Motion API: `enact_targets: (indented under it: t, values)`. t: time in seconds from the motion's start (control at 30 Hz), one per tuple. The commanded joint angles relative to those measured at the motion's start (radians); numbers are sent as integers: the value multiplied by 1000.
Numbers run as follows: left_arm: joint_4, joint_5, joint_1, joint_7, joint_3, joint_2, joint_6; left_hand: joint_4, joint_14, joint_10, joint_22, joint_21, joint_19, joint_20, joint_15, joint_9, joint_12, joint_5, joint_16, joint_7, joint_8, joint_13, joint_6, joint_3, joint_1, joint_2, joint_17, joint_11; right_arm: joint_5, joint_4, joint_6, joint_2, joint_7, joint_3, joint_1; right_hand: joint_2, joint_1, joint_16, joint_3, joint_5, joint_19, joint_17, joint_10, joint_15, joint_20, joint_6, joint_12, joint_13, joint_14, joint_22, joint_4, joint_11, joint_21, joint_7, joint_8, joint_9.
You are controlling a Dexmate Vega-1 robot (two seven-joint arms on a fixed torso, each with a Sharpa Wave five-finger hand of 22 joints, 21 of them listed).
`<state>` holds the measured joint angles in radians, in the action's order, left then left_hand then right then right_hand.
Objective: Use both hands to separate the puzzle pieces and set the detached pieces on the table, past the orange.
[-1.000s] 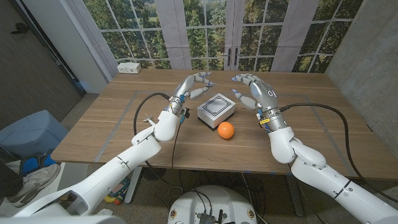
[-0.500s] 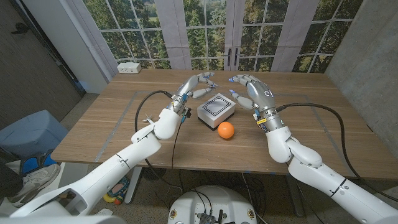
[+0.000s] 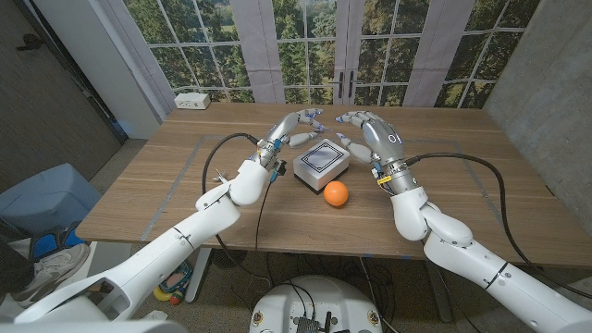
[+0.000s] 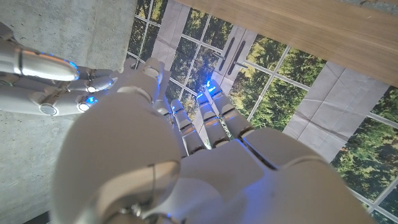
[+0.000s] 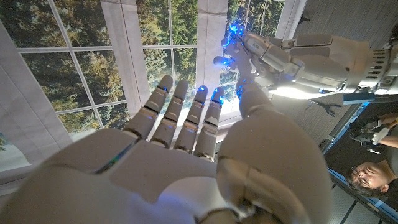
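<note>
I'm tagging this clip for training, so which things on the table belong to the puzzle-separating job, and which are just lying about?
Belonging to the job:
- small puzzle in the left hand's fingertips
- round orange, the placement marker
- left hand and right hand, raised above the white box

Lying about:
- white box with black-lined top
- white power strip at the wooden table's far left corner
- black cables along both arms

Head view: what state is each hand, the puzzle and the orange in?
Left hand: closed on the puzzle, raised beside the white box.
Right hand: open, raised on the box's other side, holding nothing.
Puzzle: assembled, held in the left hand's fingertips.
Orange: resting on the table, untouched.
</note>
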<state>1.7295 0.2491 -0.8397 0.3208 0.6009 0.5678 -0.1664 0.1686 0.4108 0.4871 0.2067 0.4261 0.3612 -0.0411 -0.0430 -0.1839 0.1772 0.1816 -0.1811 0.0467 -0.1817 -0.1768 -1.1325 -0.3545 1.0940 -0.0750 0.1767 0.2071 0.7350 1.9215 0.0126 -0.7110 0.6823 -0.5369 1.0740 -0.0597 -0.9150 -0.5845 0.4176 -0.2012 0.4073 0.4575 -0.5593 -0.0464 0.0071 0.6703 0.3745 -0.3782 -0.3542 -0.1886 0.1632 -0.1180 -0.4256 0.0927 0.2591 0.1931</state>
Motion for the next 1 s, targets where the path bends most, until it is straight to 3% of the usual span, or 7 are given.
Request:
enact_targets:
  t: [0.03, 0.3, 0.53, 1.0]
  values:
    - [-10, -36, 6, -29, 0, -7, -19, 1, -3, 0, 2, 0, 1, -2, -161, -6, 4, 4, -3, 2, -7, -1, -11, 6, -1, 4, 1, 3, 0, -19, -10, 9, 7, -19, -22, -4, -18, -16, -8, -1, 13, 17, -13, -153, -3, 13, 9, -11, -11, -4, 2, -4, -7, 3, 5, 6]
    - [-8, -86, 9, -73, -5, -4, -11, 1, -3, 2, 2, 1, 0, -1, -161, -6, 6, 4, -4, 0, -6, -1, -12, 8, -1, 3, 1, 3, 1, -44, -29, 23, 37, -30, -38, -5, -33, -43, -20, 0, 23, 42, -33, -160, -6, 33, 23, -26, -25, -6, 6, -10, -14, 4, 8, 7]
    - [-11, -160, 17, -129, -9, -7, -3, 1, -5, 2, 2, 2, 0, 0, -161, -6, 7, 5, -5, -6, -7, -1, -14, 11, 0, 3, 0, 4, 18, -107, -71, 60, 140, -51, -61, -2, -54, -87, -39, 3, 44, 80, -67, -165, -15, 70, 44, -47, -56, -8, 7, -14, -30, 2, 18, 10]
    - [5, -305, 45, -260, -2, 7, 67, 3, -10, 1, 1, 4, -1, 2, -153, -7, 9, 6, -4, -16, -7, -1, -16, 16, 1, 3, -1, 3, 21, -180, -115, 94, 233, -77, -95, 1, -75, -117, -50, 7, 61, 106, -112, -168, -24, 123, 71, -71, -103, -10, 6, -35, -46, 10, 36, 15]
